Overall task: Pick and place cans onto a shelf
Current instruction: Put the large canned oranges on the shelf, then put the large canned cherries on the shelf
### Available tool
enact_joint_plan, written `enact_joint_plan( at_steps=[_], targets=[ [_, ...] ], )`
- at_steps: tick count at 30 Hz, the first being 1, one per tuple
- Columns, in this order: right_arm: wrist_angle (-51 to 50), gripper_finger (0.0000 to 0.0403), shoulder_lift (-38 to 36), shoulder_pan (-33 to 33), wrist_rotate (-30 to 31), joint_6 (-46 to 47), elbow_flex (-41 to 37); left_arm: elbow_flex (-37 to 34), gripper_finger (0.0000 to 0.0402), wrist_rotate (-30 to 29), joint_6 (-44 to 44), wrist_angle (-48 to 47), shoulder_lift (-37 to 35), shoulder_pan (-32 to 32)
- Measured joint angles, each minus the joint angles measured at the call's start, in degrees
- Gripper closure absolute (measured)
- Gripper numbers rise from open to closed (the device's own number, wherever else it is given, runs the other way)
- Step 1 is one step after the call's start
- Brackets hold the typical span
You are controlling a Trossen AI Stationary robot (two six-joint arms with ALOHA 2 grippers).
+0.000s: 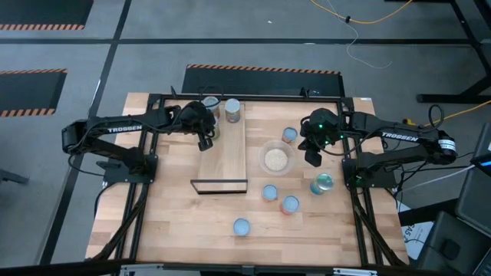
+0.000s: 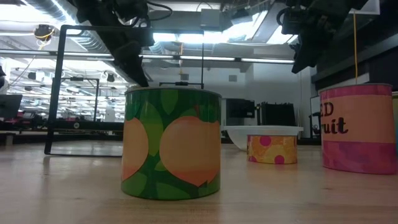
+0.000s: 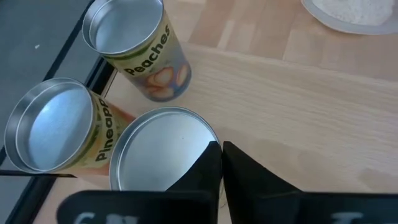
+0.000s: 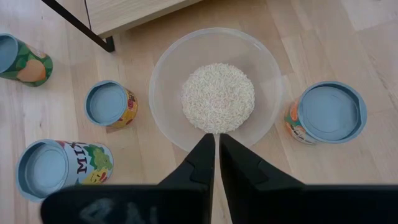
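The left claw (image 1: 205, 141) hangs with fingers together over the far end of the shelf (image 1: 227, 157), just above three cans (image 3: 158, 146) standing there; it holds nothing. I judge one placing is finished, so the next move calls for fetching another can. The right claw (image 1: 313, 157), fingers together and empty, hovers above the rice bowl (image 1: 276, 159). Five cans (image 1: 241, 225) wait on the surface (image 1: 176, 222).

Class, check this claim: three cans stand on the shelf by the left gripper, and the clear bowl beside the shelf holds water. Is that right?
Not quite. The bowl holds white rice-like grains, not water; the right wrist view shows it. The three cans on the shelf by the left gripper are correct.
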Motion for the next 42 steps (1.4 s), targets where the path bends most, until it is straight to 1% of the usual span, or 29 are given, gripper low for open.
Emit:
enact_joint_plan(
  at_steps=[8, 12, 20, 26, 31, 38, 40, 42],
  targets=[
    [-0.02, 0.0374, 0.00, -0.01, 0.00, 0.02, 0.00, 0.00, 0.0373, 0.12, 0.02, -0.15, 0.00, 0.00],
    [-0.01, 0.0374, 0.00, -0.01, 0.00, 0.04, 0.00, 0.00, 0.0363, 2.65, -0.07, -0.13, 0.00, 0.00],
    [0.00, 0.0374, 0.00, 0.00, -0.02, 0.06, 0.00, 0.02, 0.0329, 3.09, 0.02, 1.23, -0.03, 0.00],
    [-0.02, 0.0374, 0.00, -0.01, -0.02, 0.43, 0.00, 0.04, 0.0328, 3.04, 0.03, 1.39, -2.12, 0.17],
    [-0.02, 0.0374, 0.00, -0.01, -0.02, 0.34, 0.00, 0.04, 0.0330, 3.06, 1.23, 1.00, -7.07, 0.17],
    [-0.02, 0.0374, 0.00, 0.01, -0.02, 0.43, 0.00, 0.02, 0.0330, 3.04, 1.99, -2.42, -17.78, -0.02],
    [-0.02, 0.0373, 0.00, 0.01, -0.09, 0.45, 0.02, -1.32, 0.0330, 2.91, 1.74, -2.62, -21.14, -0.70],
    [-0.14, 0.0367, 0.00, 0.00, -0.81, 0.49, 0.02, -4.20, 0.0330, 3.01, 1.39, -1.87, -24.29, -1.70]
  ],
)
